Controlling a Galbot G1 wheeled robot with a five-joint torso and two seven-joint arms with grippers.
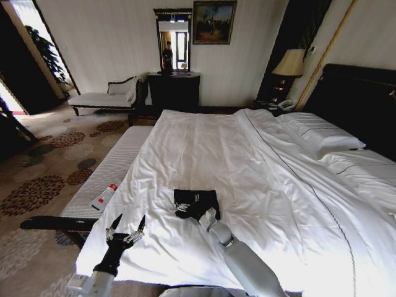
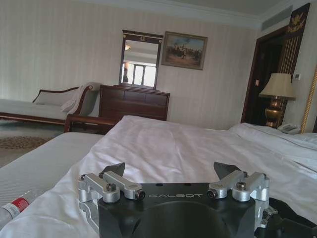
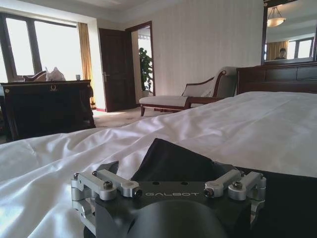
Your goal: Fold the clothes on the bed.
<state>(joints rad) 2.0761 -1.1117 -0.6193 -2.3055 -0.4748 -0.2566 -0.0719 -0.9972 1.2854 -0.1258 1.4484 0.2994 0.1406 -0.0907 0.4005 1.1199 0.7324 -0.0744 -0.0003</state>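
Observation:
The clothes [image 1: 196, 203] are one small black piece, lying folded on the bed [image 1: 223, 148] near its foot. My right gripper [image 1: 208, 216] is over the clothes. In the right wrist view the right gripper [image 3: 168, 168] is open, with a raised fold of the black clothes [image 3: 173, 158] between its spread fingers. My left gripper [image 1: 127, 226] hovers open over the white sheet at the foot corner, well to the left of the clothes. The left wrist view shows the left gripper [image 2: 169, 171] holding nothing, the bed [image 2: 163, 144] stretching ahead.
A white-cushioned bench [image 1: 108, 167] runs along the bed's foot with a red-and-white bottle [image 1: 105, 196] on it. Pillows [image 1: 322, 133] and a dark headboard [image 1: 359, 99] are at the right. A chaise [image 1: 102, 98], dresser [image 1: 173, 91] and lamp [image 1: 291, 64] stand by the far wall.

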